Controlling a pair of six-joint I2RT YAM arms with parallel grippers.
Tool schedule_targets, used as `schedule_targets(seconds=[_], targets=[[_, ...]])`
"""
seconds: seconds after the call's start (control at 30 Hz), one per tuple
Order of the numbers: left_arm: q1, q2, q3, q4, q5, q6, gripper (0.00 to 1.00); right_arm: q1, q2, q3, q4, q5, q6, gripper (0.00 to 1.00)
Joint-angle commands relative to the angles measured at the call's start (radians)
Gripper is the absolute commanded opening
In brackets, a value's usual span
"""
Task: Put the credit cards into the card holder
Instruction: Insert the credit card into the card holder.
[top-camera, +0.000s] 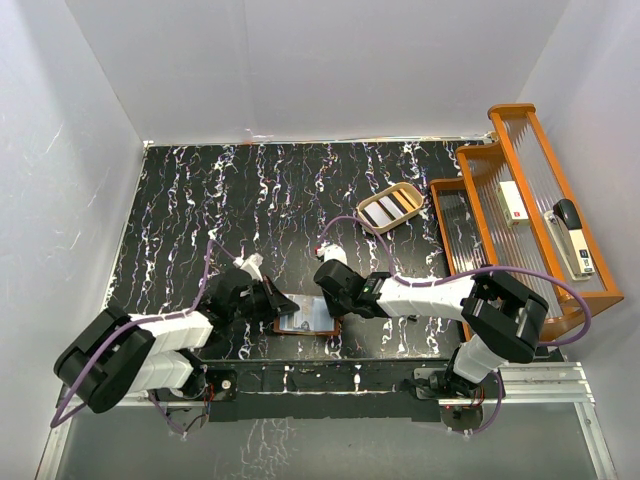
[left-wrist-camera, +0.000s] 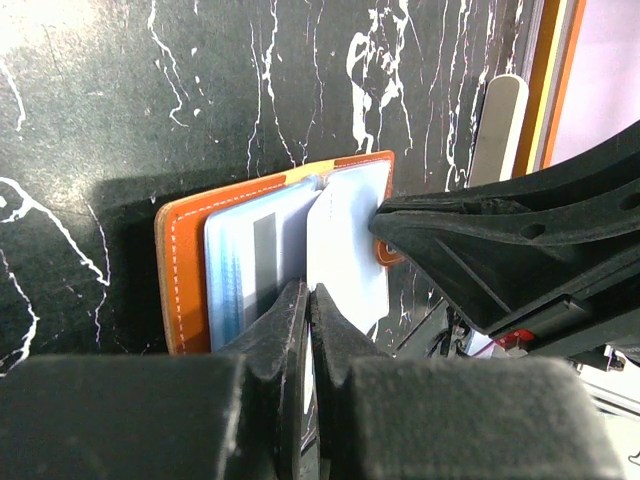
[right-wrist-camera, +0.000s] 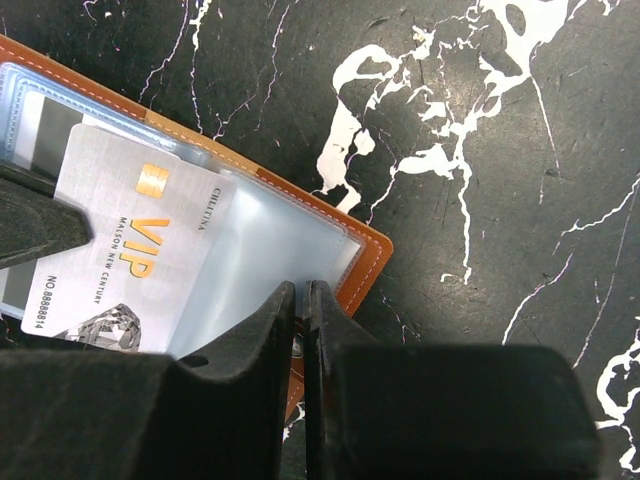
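Up close, our left pincer (left-wrist-camera: 305, 310) is pressed together on the near edge of a silver rectangular plastic VIP card (right-wrist-camera: 130, 250), presumably so we can steer it; the card's far end sits at the mouth of the clear sleeve in the small brown leather bifold card holder (left-wrist-camera: 180, 270), can't tell how far in; our right pincer (right-wrist-camera: 300, 300) is nipped onto the holder's opposite rim, we reckon to stop it sliding while the card goes in; a pale-blue striped card (left-wrist-camera: 240, 270) is already tucked in a pocket; the holder lies open on the black white-veined marble table (right-wrist-camera: 480, 300), near the front edge between both arms.
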Motion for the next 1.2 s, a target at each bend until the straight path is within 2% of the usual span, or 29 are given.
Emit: schedule_targets(seconds=[0.0,0.1,0.37,0.73,1.17], targets=[[0.004,0.045,-0.003,0.060,-0.008,0.037,0.00,0.003,0.000,-0.004,0.003,0.018,0.024,0.08],[0.003,0.059,-0.007,0.081,-0.008,0.030,0.00,0.003,-0.008,0.014,-0.025,0.013,0.035,0.10],[0.002,0.051,-0.029,0.094,-0.024,0.008,0.00,0.003,-0.094,0.063,-0.131,0.010,0.090,0.25],[0.000,0.026,-0.041,0.107,-0.033,0.001,0.00,0.003,-0.075,0.007,-0.077,0.011,0.138,0.26],[-0.026,0.133,-0.061,0.234,-0.047,-0.052,0.00,0.003,-0.040,-0.067,0.013,0.002,0.179,0.24]])
